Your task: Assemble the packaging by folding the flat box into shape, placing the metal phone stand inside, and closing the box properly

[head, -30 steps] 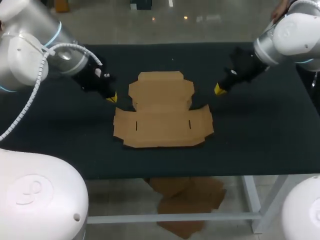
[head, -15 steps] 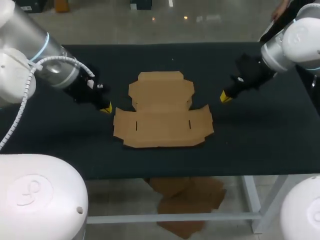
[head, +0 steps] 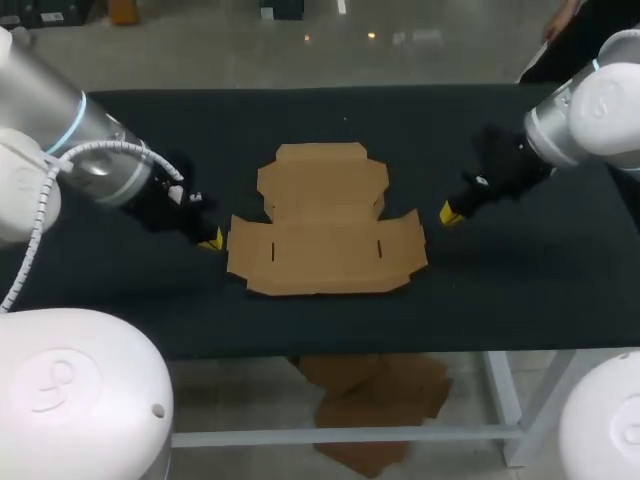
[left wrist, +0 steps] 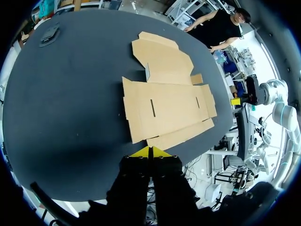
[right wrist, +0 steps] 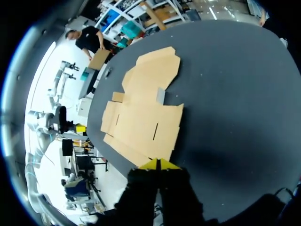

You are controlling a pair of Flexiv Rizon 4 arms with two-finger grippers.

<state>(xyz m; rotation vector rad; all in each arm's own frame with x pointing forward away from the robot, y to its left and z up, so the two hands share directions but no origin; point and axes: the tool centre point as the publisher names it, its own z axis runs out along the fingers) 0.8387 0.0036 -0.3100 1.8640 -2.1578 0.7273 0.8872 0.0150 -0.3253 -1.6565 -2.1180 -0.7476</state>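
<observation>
Both arms have drawn back toward the front edge of the black table [head: 520,290]. The left gripper [head: 212,240] and the right gripper [head: 450,213], each with fingertips pressed together, flank the flat brown cardboard box [head: 325,225], which lies unfolded mid-table.

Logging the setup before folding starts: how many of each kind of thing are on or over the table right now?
Flat brown cardboard box blank: 1
Yellow-tipped grippers: 2 (left gripper, right gripper)
Small dark object near the table's corner: 1
Total: 4

One flat box [head: 325,250], one table [head: 500,300], two arms [head: 85,155] [head: 590,115].
</observation>
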